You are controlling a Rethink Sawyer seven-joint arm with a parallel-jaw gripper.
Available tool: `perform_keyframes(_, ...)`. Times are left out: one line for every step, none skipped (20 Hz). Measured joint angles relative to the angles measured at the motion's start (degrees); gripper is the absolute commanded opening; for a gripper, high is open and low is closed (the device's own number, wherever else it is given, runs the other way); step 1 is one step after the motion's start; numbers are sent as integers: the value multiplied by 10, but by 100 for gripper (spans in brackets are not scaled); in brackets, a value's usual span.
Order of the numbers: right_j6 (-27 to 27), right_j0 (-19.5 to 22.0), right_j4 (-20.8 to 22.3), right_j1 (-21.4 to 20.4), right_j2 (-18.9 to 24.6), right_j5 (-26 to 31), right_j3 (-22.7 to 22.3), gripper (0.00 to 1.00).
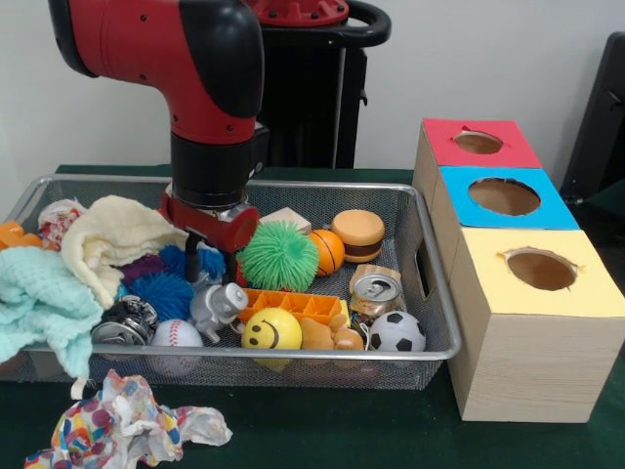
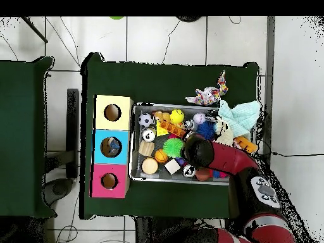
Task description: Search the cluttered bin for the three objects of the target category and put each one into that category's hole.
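1. The front view shows the gripper [image 1: 198, 256] lowered into the wire bin [image 1: 430, 293], its dark fingers among blue spiky balls [image 1: 166, 289]. The overhead view hides it under the arm's own wrist.
2. The overhead view alone shows an item lying inside the blue box's hole [image 2: 111, 147]; what it is cannot be told. The holes of the yellow box [image 2: 112, 112] and the red box [image 2: 109, 181] look dark.
3. Ball-shaped items in the bin: a green spiky ball [image 1: 279, 255] at centre, a small basketball [image 1: 328, 251] just beside it, a yellow smiley ball [image 1: 271, 330], a baseball [image 1: 177, 335] and a soccer ball [image 1: 396, 332] along the near wall.
4. Other contents: a crushed can [image 1: 376, 290], a toy burger [image 1: 358, 234], an orange tray [image 1: 293, 304], cream cloth [image 1: 112, 239] and mint cloth [image 1: 39, 303].
5. A patterned crumpled paper [image 1: 132, 425] lies on the table outside the bin.
6. The arm [image 1: 195, 88] holds still, wrist straight down. The fingers are spread.
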State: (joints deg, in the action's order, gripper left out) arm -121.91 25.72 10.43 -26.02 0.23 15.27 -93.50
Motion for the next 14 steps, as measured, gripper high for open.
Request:
perform_keyframes(0, 0, 0, 0, 0, 0, 0, 100)
perform_keyframes(0, 0, 0, 0, 0, 0, 0, 100)
perform_keyframes(0, 0, 0, 0, 0, 0, 0, 100)
perform_keyframes(0, 0, 0, 0, 0, 0, 0, 100)
perform_keyframes(0, 0, 0, 1, 0, 0, 0, 100)
perform_keyframes(0, 0, 0, 1, 0, 0, 0, 100)
perform_keyframes(0, 1, 0, 1, 0, 0, 0, 100)
perform_keyframes(0, 1, 0, 1, 0, 0, 0, 100)
perform_keyframes(0, 3, 0, 1, 1, 0, 0, 100)
perform_keyframes(0, 5, 0, 2, 3, 0, 0, 100)
perform_keyframes(0, 8, 0, 2, 4, 0, 0, 100)
perform_keyframes(0, 10, 0, 2, 6, 0, 0, 100)
perform_keyframes(0, 13, 0, 2, 8, 0, 0, 100)
perform_keyframes(0, 17, 0, 2, 11, 0, -1, 100)
